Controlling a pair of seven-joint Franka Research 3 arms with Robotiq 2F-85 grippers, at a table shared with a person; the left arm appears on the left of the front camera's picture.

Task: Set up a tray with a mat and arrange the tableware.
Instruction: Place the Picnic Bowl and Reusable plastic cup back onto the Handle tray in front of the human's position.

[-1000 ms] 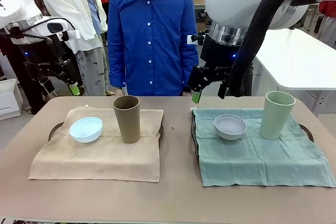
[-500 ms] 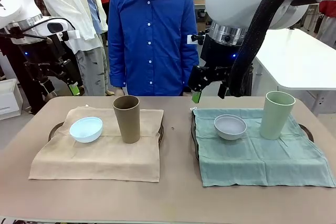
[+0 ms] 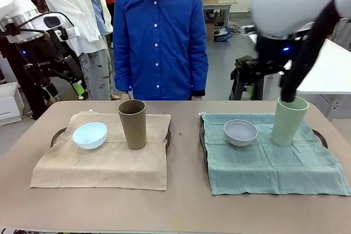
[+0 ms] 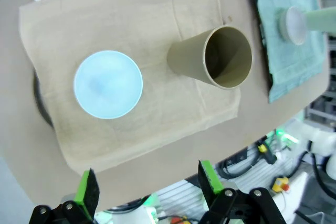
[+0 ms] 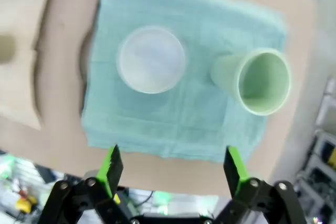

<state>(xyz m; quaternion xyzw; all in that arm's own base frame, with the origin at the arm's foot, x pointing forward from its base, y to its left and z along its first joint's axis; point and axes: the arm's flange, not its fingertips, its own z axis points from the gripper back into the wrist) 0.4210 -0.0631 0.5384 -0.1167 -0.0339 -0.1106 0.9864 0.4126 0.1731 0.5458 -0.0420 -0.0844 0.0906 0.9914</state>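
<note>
Left gripper [image 3: 63, 83] upper left, right gripper [image 3: 247, 80] upper right: wide open, empty, raised clear since tableware sits arranged on mats

Both trays [image 3: 57, 134] lie mostly hidden under their mats [image 3: 104, 160]; the right wrist view is motion-blurred throughout.

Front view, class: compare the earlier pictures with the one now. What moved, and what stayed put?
The right arm's pincer swung toward the robot's right, ending higher than the pale green tumbler; the left pincer shifted only slightly. Both are open, holding nothing. Bowls, tumblers and mats stayed where they were.
</note>
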